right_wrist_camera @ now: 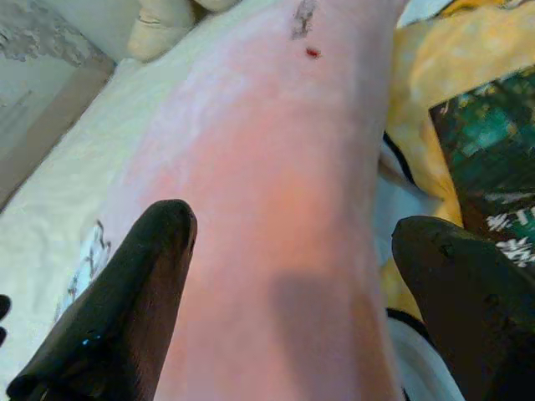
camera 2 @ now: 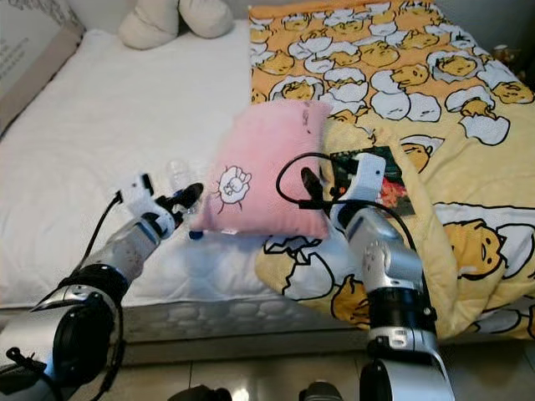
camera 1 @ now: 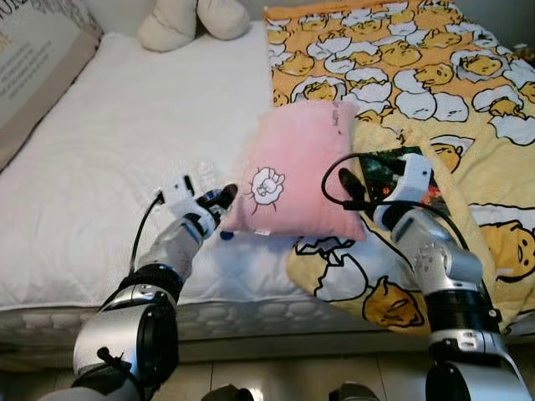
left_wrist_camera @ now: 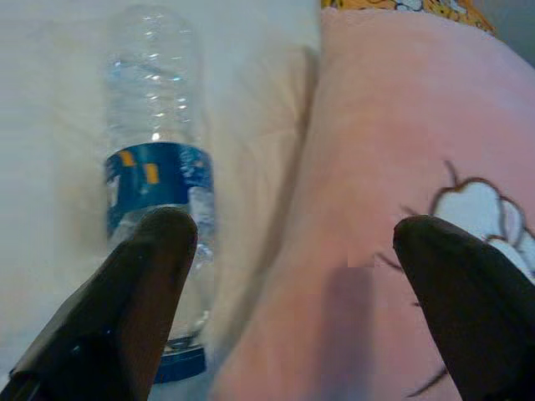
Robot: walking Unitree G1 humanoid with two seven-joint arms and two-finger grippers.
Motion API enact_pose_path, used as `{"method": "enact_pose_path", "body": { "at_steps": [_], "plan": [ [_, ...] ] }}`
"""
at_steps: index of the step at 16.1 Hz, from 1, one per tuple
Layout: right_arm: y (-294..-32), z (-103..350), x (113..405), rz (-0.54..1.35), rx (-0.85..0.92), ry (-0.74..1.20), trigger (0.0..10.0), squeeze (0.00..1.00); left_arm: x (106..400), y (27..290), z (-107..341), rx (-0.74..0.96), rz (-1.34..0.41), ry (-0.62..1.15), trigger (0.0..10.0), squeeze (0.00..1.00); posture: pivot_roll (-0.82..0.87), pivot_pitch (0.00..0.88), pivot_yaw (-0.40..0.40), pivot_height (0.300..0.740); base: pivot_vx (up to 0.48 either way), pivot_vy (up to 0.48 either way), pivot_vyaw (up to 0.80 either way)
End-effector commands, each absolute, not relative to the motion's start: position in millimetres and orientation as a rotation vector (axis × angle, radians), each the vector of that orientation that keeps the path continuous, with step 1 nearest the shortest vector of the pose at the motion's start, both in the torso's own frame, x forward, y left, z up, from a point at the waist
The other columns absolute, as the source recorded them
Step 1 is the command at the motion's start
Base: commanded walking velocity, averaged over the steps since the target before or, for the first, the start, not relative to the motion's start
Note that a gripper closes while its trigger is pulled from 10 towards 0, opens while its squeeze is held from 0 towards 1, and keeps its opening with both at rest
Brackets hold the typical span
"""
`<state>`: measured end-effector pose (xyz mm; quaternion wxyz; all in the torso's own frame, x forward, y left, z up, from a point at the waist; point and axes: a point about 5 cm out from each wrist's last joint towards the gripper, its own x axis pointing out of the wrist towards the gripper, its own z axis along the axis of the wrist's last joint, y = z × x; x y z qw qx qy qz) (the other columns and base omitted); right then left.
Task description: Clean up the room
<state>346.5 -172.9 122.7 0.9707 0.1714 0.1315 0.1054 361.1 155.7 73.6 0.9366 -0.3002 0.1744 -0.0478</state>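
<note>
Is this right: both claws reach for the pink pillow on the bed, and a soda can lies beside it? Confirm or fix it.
One thing is wrong: it is no can. The left wrist view shows a clear plastic bottle with a blue label lying beside the pink pillow. The left claw and right claw do reach for the pillow on the bed.

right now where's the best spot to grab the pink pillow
Probably the two near side edges, one gripper each. The pink pillow lies flat across the white mattress and yellow blanket. The left gripper and right gripper flank it, both open. Mind the water bottle beside its left edge.
</note>
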Motion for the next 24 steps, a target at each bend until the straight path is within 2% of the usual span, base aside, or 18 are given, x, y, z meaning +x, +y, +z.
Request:
{"method": "enact_pose_path", "body": {
  "at_steps": [1,5,9,12,21,22,23,24],
  "plan": [
    [-168,128,352,0.231,0.336,0.253,10.0,0.00,359,158,70,-0.638,-0.083,0.361,10.0,0.00,-0.20,0.089,0.122,0.740,0.000,0.000,0.00],
    [-172,119,356,0.190,0.358,0.273,10.0,0.00,359,140,70,-0.678,-0.132,0.363,10.0,0.00,-0.23,0.114,0.133,0.740,0.000,0.000,0.00],
    [-173,105,355,0.177,0.263,0.268,10.0,0.00,368,124,87,-0.673,-0.217,0.303,10.0,0.00,-0.24,0.127,0.150,0.740,0.000,0.000,0.00],
    [-175,88,353,0.133,0.317,0.316,10.0,0.00,372,116,95,-0.677,-0.254,0.285,10.0,0.00,-0.24,0.134,0.160,0.740,0.000,0.000,0.00],
    [-173,87,352,0.145,0.416,0.317,10.0,0.00,354,75,72,-0.590,-0.365,0.419,10.0,0.00,-0.28,0.179,0.163,0.740,0.000,0.000,0.00],
    [-172,89,351,0.157,0.445,0.315,10.0,0.00,352,75,68,-0.564,-0.349,0.431,4.9,0.00,-0.28,0.185,0.165,0.740,0.000,0.000,0.00],
    [-171,90,350,0.164,0.476,0.316,10.0,0.00,352,76,66,-0.560,-0.331,0.433,3.8,0.00,-0.28,0.186,0.165,0.740,0.000,0.000,0.00],
    [-171,90,350,0.166,0.488,0.316,10.0,0.00,352,76,66,-0.568,-0.330,0.432,3.8,0.00,-0.29,0.186,0.164,0.740,0.000,0.000,0.00]
  ]
}}
